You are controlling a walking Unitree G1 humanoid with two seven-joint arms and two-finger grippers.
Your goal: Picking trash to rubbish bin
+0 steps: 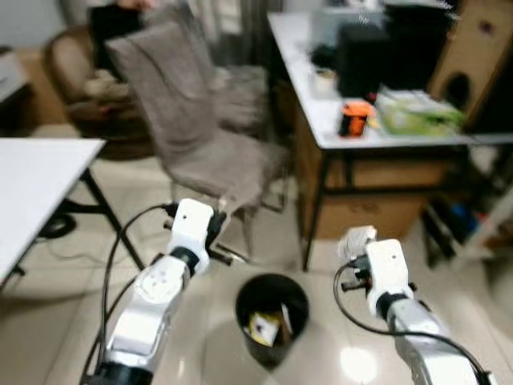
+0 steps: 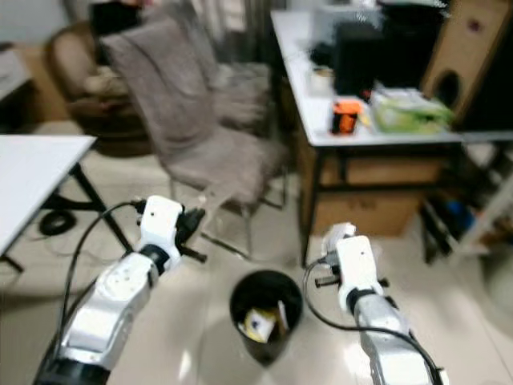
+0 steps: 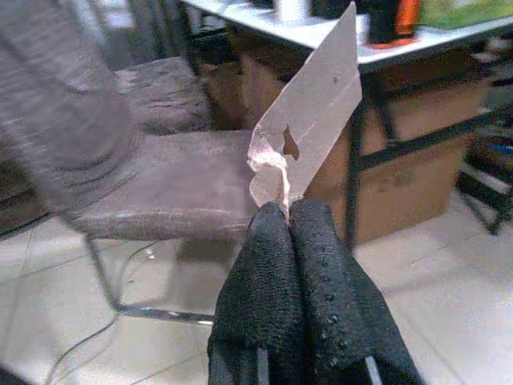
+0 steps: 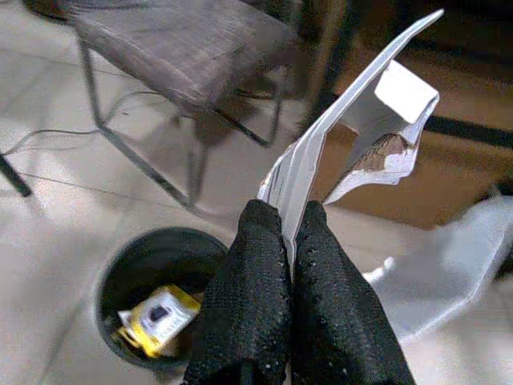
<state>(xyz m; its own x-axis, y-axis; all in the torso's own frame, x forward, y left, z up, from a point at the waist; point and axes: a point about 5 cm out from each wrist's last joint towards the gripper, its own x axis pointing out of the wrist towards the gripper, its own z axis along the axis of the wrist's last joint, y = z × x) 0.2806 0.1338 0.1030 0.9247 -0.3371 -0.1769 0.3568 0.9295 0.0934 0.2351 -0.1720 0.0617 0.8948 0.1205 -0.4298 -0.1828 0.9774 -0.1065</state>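
My left gripper (image 3: 288, 220) jaws pinch a torn pinkish cardboard strip (image 3: 309, 120); my right gripper (image 4: 292, 220) jaws pinch torn white paper (image 4: 353, 136). Next I must bring both over the round black bin (image 1: 272, 301) and release.

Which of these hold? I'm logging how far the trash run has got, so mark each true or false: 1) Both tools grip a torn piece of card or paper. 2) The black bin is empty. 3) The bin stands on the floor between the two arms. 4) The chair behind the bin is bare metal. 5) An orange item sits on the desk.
1) True: the left tool pinches a torn cardboard strip, and the right tool pinches a torn white packet.
2) False: the black bin holds trash, including a yellow packet.
3) True.
4) False: the chair is draped in grey-brown fabric.
5) True: the orange item sits on the desk.
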